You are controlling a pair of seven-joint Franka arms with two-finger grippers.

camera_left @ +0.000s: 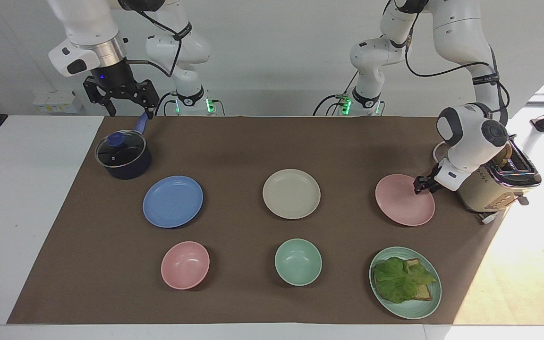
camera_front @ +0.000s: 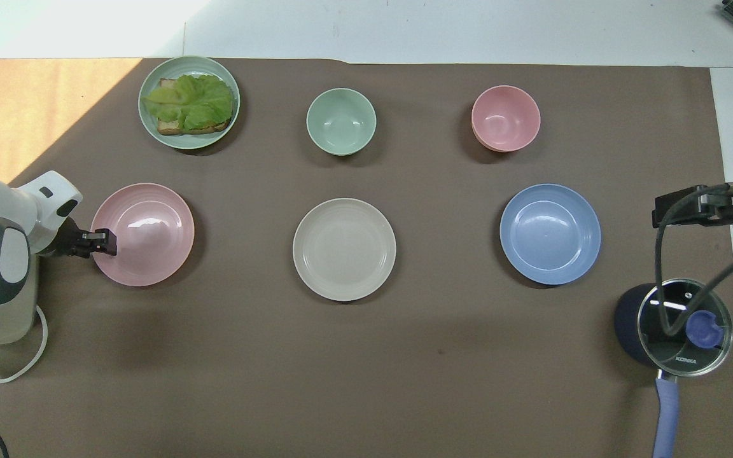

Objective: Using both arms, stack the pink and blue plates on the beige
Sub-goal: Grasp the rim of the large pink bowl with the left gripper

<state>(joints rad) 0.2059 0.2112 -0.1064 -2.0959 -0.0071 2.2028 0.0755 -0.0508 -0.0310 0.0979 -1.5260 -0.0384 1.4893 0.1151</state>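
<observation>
The pink plate point(camera_left: 402, 200) point(camera_front: 147, 235) lies flat toward the left arm's end of the table. My left gripper point(camera_left: 417, 187) point(camera_front: 107, 242) is down at its rim, on the edge that faces the toaster. At the table's middle sits the beige plate point(camera_left: 291, 193) point(camera_front: 344, 249), with nothing on it. The blue plate point(camera_left: 173, 201) point(camera_front: 550, 233) lies toward the right arm's end, also bare. My right gripper point(camera_left: 130, 112) hangs open in the air over the table between the blue plate and the pot, holding nothing.
A dark pot with a glass lid point(camera_left: 123, 155) stands beside the blue plate, nearer to the robots. A toaster point(camera_left: 494, 184) is close beside the left gripper. A pink bowl point(camera_left: 185, 265), a mint bowl point(camera_left: 298, 261) and a green plate point(camera_left: 430, 307) with lettuce toast line the row farthest from the robots.
</observation>
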